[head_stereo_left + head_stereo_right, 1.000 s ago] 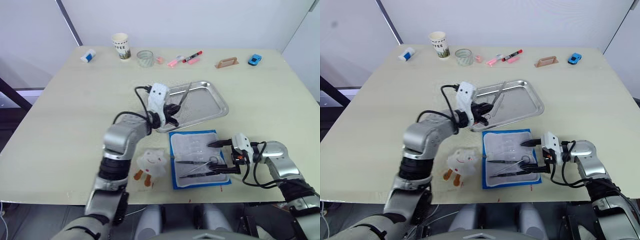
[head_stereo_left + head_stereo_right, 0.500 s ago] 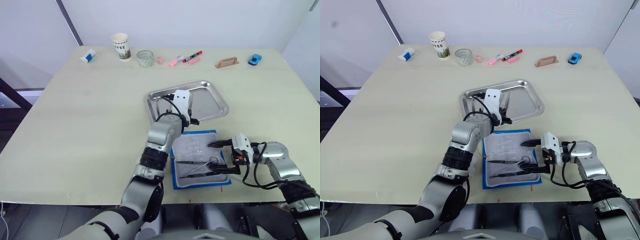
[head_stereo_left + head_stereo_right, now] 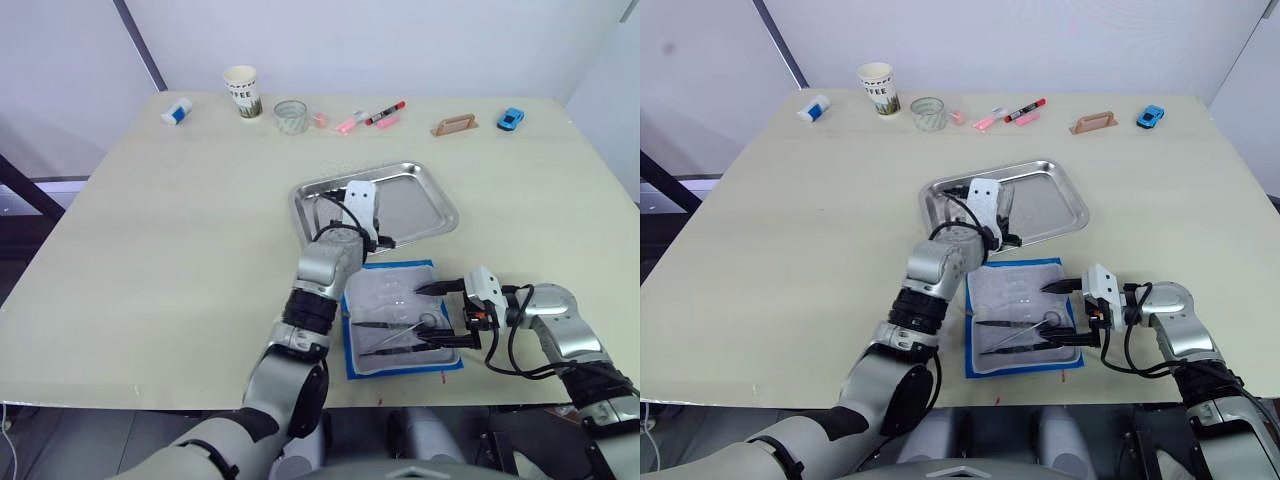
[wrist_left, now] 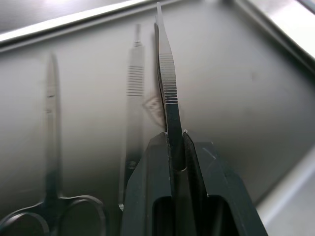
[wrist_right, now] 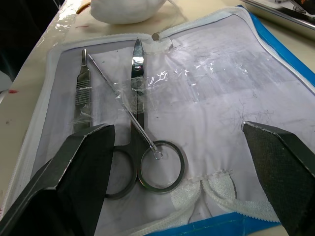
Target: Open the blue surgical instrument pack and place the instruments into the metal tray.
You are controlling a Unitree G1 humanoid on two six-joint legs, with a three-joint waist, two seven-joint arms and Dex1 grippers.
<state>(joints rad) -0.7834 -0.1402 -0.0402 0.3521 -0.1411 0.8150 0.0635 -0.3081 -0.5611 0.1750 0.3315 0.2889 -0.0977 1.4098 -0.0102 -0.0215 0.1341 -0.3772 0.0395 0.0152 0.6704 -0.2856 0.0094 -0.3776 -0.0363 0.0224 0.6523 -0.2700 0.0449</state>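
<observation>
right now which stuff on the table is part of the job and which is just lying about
Job:
- blue surgical instrument pack, lying open
- scissors in the pack
- forceps in the left gripper
- metal tray

Lying about:
- paper cup
- markers
- toy car
- white plush toy

Even, bright overhead light, soft shadows under my arms. Glare streaks on tray [image 4: 275, 19] rim at my left wrist; near fingers [image 4: 147, 196] blurred. Plastic lining of pack [image 5: 206, 88] glints; my right fingers [image 5: 74, 172] soft
</observation>
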